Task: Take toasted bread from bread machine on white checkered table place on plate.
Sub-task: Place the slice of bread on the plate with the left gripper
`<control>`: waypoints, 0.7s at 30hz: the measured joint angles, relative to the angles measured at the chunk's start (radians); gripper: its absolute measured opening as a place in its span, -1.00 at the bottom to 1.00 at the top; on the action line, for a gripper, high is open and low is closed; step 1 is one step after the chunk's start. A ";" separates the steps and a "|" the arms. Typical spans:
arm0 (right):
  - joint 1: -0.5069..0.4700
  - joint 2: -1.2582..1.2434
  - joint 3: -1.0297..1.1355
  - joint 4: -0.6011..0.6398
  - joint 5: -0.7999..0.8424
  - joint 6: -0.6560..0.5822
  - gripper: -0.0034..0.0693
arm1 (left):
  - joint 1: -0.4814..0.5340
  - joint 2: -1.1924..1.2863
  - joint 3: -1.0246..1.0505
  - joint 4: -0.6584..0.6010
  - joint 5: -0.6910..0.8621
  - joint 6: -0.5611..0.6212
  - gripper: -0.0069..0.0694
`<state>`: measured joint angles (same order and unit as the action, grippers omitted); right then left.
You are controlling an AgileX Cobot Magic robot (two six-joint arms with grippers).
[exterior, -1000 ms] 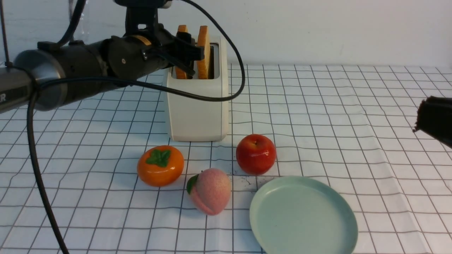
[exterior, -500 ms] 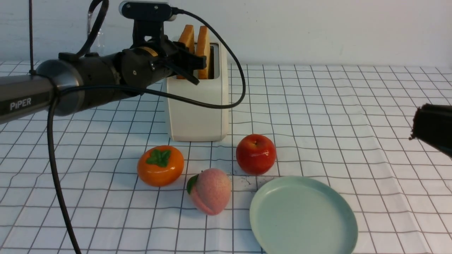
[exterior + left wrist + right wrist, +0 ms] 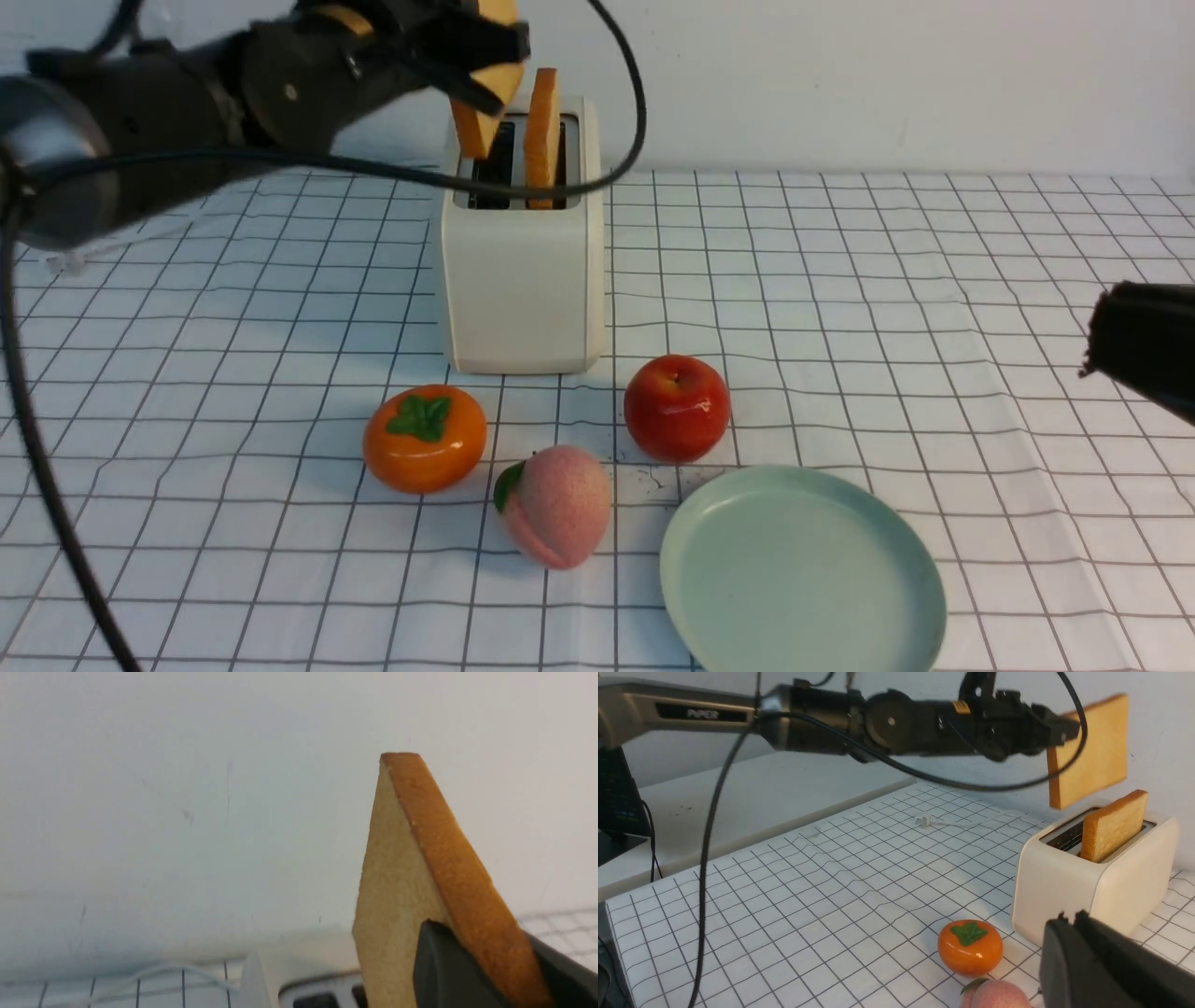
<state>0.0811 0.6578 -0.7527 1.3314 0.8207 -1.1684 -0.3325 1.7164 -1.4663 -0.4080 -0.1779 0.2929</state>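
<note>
My left gripper (image 3: 512, 70) is shut on one slice of toasted bread (image 3: 476, 126), held tilted above the left slot of the bread machine (image 3: 523, 280), its lower corner just over the slot. In the left wrist view the black fingers (image 3: 439, 961) clamp the slice (image 3: 397, 882) across its faces. A second slice (image 3: 541, 131) stands upright in the right slot. The mint-green plate (image 3: 803, 574) lies empty at the front of the white checkered table (image 3: 934, 280). My right gripper (image 3: 1106, 336) hovers shut at the right edge, holding nothing.
An orange persimmon (image 3: 425, 450), a pink peach (image 3: 557, 506) and a red apple (image 3: 677, 407) lie between the bread machine and the plate. The left arm's black cable (image 3: 635, 121) loops over the bread machine. A white power cord (image 3: 934, 822) trails behind on the cloth.
The left gripper closed on the left slice and rose, drawing it up out of the slot. The right gripper has barely moved.
</note>
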 joint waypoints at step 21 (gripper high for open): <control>0.000 -0.048 -0.026 -0.457 0.075 0.627 -0.87 | -0.133 -0.318 0.097 -0.386 1.098 0.050 -0.57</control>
<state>0.0811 0.6100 -0.7790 0.8740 0.8961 -0.5415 -0.4654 1.3986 -1.3692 -0.7945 0.9203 0.3428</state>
